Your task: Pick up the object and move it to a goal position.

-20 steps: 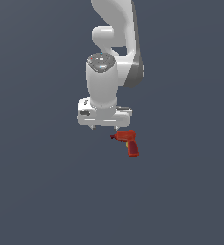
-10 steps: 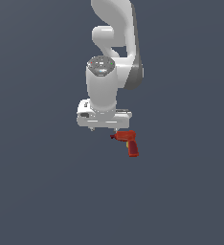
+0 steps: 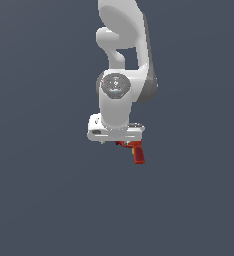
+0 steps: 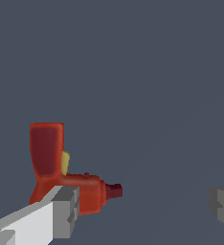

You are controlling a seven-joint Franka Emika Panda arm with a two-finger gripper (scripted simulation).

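- Under the claw's edge, the red drill [image 3: 135, 150] lies on the grey counter [image 3: 49, 200], handle pointing to about 5 o'clock in the exterior view.
- Risk, as I judge it: closing now could clip the drill's body and knock it aside, because it sits off-centre.
- Wrist view: the drill [image 4: 71, 172] is beside one finger [image 4: 61, 210], not midway between both.
- The claw [image 3: 115, 142] is spread open, holding nothing.

Matt red drill [image 4: 66, 179]; smooth white tool [image 4: 142, 210].
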